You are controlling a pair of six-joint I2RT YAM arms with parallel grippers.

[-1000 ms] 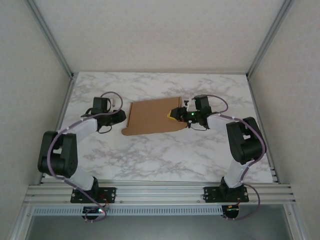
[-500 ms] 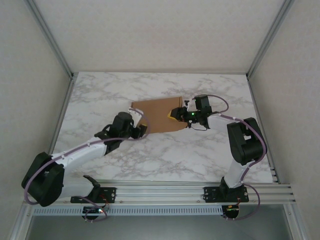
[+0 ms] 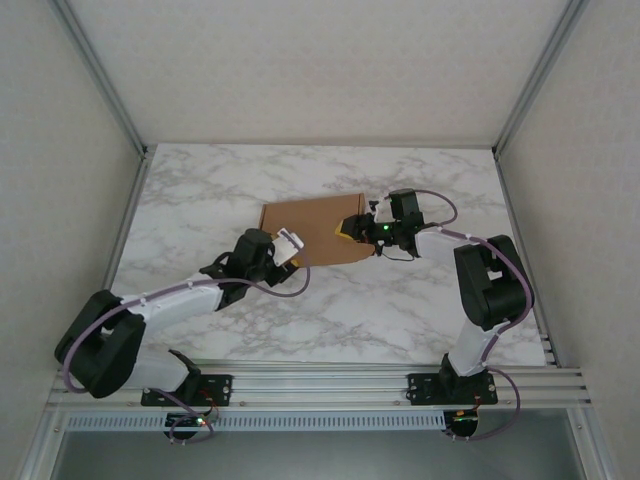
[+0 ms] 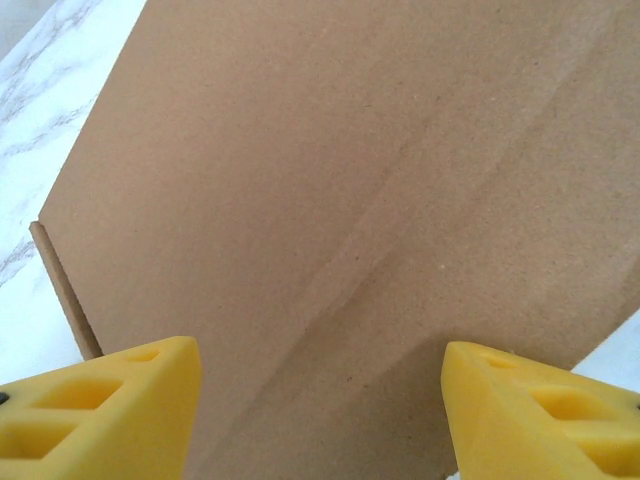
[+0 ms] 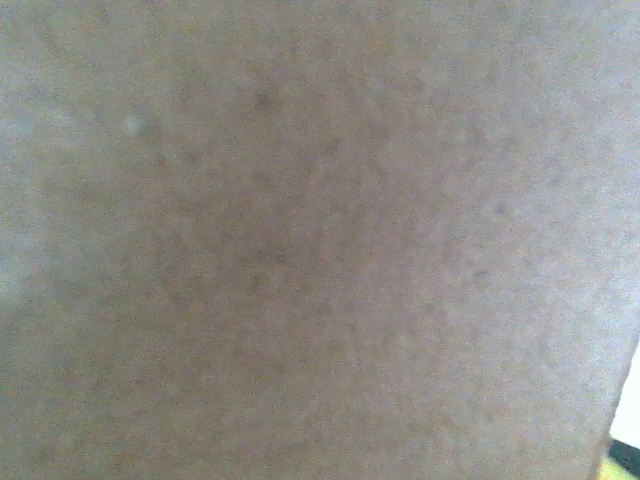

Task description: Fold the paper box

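Observation:
The paper box [image 3: 310, 225] is a flat brown cardboard piece lying mid-table, seen close up as creased board [image 4: 330, 170] in the left wrist view. My left gripper [image 3: 291, 246] is at the box's near-left corner. It is open [image 4: 320, 420], with yellow fingertips [image 4: 110, 400] spread wide and the cardboard face spanning the gap ahead of them. My right gripper [image 3: 349, 230] sits on the box's right edge, its yellow fingers closed on the board. Blurred cardboard [image 5: 300, 240] lies right against the right wrist camera and hides those fingers.
The marble table [image 3: 400, 310] is ringed by aluminium posts and pale walls. The left arm's cable loops over the tabletop in front of the box. Open tabletop lies behind the box and along the near side.
The left arm swung from the box's left side round to its near-left corner, and its jaws widened. The box's near-left tab is now covered. The right arm has stayed put.

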